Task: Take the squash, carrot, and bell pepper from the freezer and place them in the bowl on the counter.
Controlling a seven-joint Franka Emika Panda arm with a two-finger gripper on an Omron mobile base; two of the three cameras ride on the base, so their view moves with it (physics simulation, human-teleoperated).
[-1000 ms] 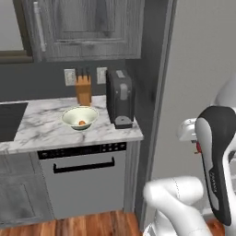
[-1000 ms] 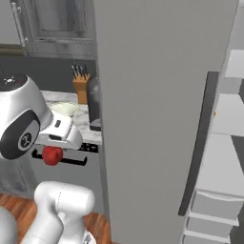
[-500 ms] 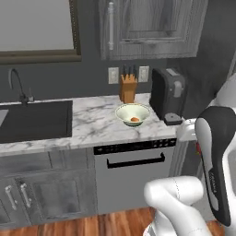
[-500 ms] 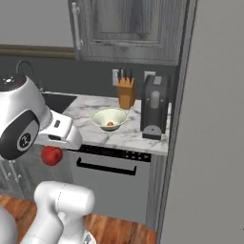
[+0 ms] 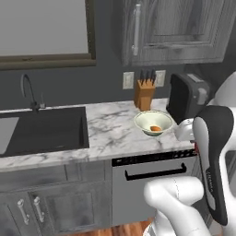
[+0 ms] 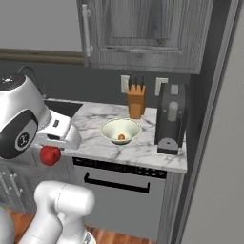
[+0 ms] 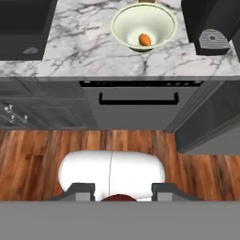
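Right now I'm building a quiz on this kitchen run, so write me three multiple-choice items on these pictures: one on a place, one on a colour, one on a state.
1. Where does the knife block stand?
A. In the sink
B. On the counter behind the bowl
C. On the floor

2. What colour is the item lying in the bowl?
A. Orange
B. Blue
C. Purple

3. What is the state of the gripper?
A. Open with nothing in it
B. Shut on the knife block
C. Shut on the bell pepper

Answers:
1. B: the block stands on the marble counter near the wall, just behind the bowl.
2. A: the hand view shows an orange piece, presumably the carrot, in the cream bowl.
3. C: the right base view shows the red bell pepper held beneath the hand, short of the counter.
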